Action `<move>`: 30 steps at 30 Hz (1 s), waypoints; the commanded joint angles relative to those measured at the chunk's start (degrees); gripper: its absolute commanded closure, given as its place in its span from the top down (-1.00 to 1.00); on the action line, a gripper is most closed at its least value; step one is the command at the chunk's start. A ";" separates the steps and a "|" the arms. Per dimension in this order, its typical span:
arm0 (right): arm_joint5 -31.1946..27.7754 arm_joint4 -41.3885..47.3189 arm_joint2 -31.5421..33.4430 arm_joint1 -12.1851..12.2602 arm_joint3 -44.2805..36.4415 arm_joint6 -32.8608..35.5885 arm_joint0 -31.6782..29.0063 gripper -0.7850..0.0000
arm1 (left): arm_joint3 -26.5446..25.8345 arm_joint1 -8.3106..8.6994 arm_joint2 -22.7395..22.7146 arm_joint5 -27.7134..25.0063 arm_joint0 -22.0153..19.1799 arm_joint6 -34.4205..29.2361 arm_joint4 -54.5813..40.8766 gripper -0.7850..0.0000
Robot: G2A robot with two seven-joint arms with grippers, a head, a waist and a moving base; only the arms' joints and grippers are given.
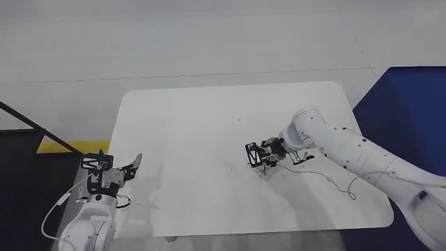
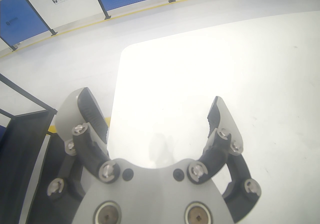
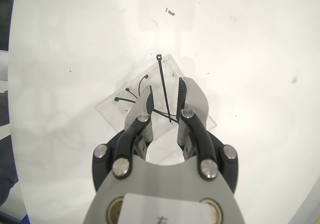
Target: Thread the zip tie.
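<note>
Tie (image 3: 162, 73) is seen within the parted right tool (image 3: 165, 83), over the tray (image 3: 110, 107), lengthwise, head farthest from the wrist, seemingly ungripped; the left tool (image 2: 151, 96), also parted, is found well apart.

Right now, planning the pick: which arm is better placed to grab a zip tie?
Right. The right gripper hangs open over the clear tray, straddling a black zip tie. The left gripper sits open at the table edge, far from the tray.
</note>
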 commanded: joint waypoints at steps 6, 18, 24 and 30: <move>0.00 -2.76 0.03 -2.98 2.96 -1.56 -0.70 -0.73 | 0.00 0.00 0.00 0.00 0.00 0.00 0.00 1.00; 0.00 -3.54 0.03 -4.10 4.69 -3.70 0.16 -1.00 | 0.00 0.00 0.00 0.00 0.00 0.00 0.00 1.00; 0.00 -2.83 0.03 2.07 -3.07 -7.67 1.28 -1.00 | 0.00 0.00 0.00 0.00 0.00 0.00 0.00 1.00; 0.00 -1.45 0.03 10.67 -10.29 -11.40 1.44 -1.00 | 0.00 0.00 0.00 0.00 0.00 0.00 0.00 1.00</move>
